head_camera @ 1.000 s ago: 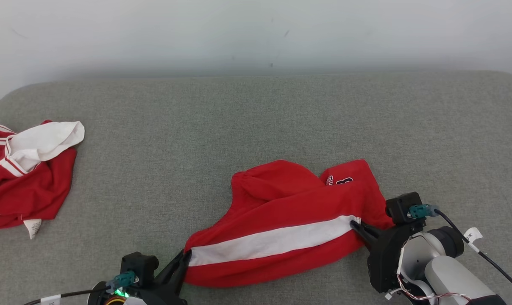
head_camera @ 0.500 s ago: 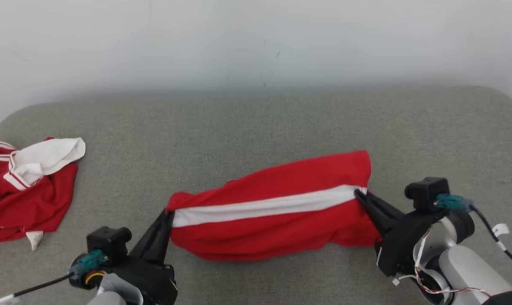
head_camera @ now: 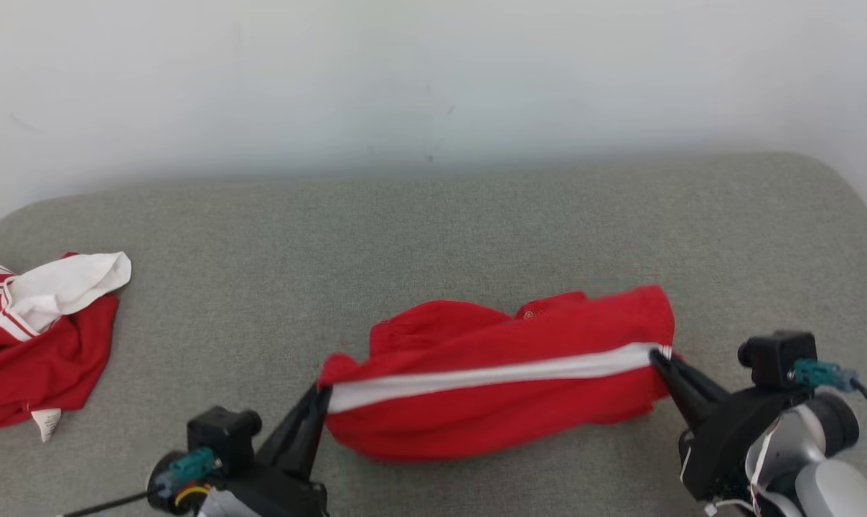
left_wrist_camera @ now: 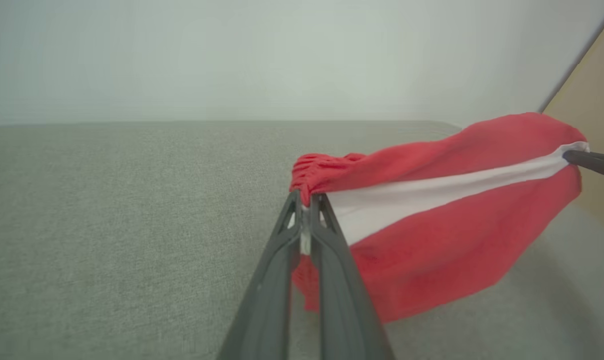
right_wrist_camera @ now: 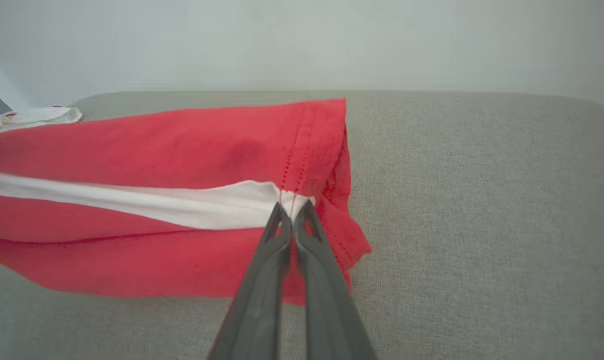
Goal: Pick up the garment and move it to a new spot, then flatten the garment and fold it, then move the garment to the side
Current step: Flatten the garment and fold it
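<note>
The red garment (head_camera: 498,388) is held stretched over the near part of the grey cushion (head_camera: 433,230), its white-striped long axis strung crosswise between the left gripper (head_camera: 323,394), pinched on the gathered end, and the right gripper (head_camera: 656,357), pinched on the hem.

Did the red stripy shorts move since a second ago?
Yes. Against the other red garment, the shorts have shifted up the view, toward the wall.

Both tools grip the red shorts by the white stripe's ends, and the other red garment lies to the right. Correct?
No: the head view shows the other red garment to the left. The left tool and right tool do grip the red shorts at both ends of the stripe.
</note>
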